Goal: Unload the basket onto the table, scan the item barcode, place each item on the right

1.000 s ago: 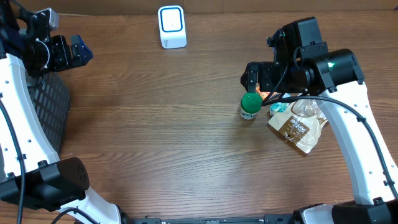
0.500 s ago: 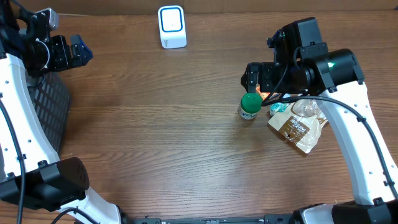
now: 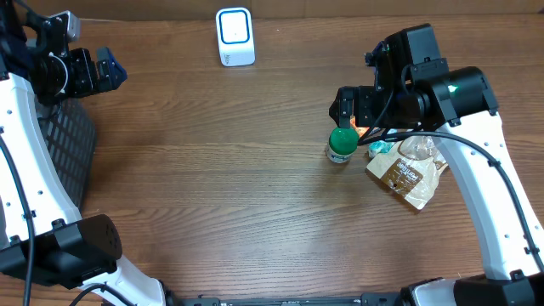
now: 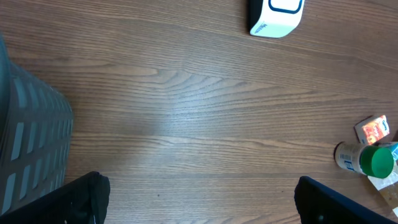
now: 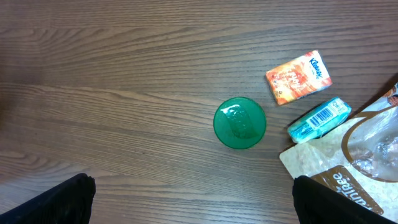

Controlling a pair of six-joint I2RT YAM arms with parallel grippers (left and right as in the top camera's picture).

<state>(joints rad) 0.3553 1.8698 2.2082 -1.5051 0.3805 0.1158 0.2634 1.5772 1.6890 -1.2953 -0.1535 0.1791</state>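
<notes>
Up top, we're looking straight down on the brown wooden worktop (image 3: 212, 195) from well above. Over to the left wrist: we're high here too, tilted down across the boards. The white box-shaped scanner with a blue ring (image 4: 275, 15) sits at the top edge and the small green-capped bottle (image 4: 367, 160) at far right. Right wrist now, and we're much nearer, hanging directly over that bottle (image 5: 240, 122), seeing only its cap. All three views share the bottle; overhead and left wrist share the scanner.
</notes>
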